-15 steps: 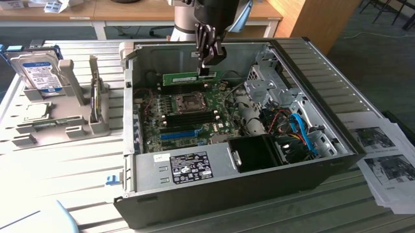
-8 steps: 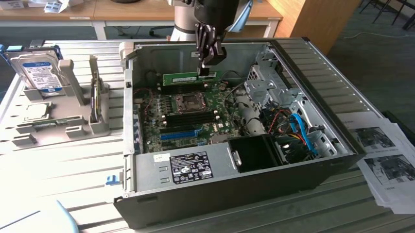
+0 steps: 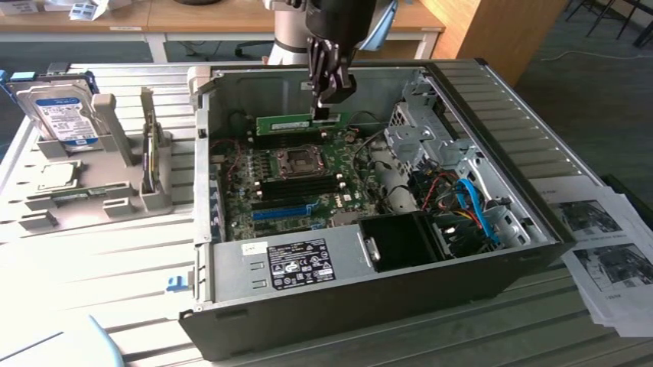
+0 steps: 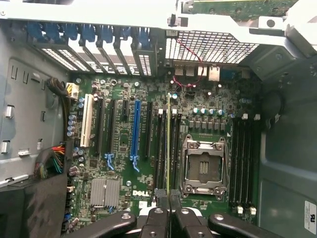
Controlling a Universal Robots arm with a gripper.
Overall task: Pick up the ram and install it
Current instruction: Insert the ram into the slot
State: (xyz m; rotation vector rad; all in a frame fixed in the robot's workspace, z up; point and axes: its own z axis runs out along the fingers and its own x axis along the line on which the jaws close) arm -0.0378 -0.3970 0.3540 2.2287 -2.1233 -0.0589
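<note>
Setting: pale slatted table [image 3: 112, 252]; wooden desks [image 3: 214, 19] in the room behind. An open tower computer case [image 3: 337, 313] lies on its side on the table, dark sheet-metal walls, interior facing up. At the exterior view's left stands a grey moulded holder [image 3: 102, 183] with a hard drive [image 3: 60, 115] upright in it. Printed sheets [image 3: 602, 252] lie at the exterior view's right.

Inside the case: green motherboard [image 4: 208, 99], long blue plastic slot [image 4: 135, 131], square metal-framed processor socket [image 4: 203, 166], finned silver heat sink [image 4: 105, 192].

Arm [image 3: 290, 38]: comes down from above the far side of the case, wrist pointing straight down.

Claw [image 3: 326, 113]: closed, its dark fingers pinching the ram [image 3: 296, 122] at the top edge. The ram is a flat green stick held on edge, long side level, over the motherboard. In the wrist view it appears edge-on as a thin line, aligned with the black memory slots between the socket and the blue slot. Whether it touches a slot cannot be told.
</note>
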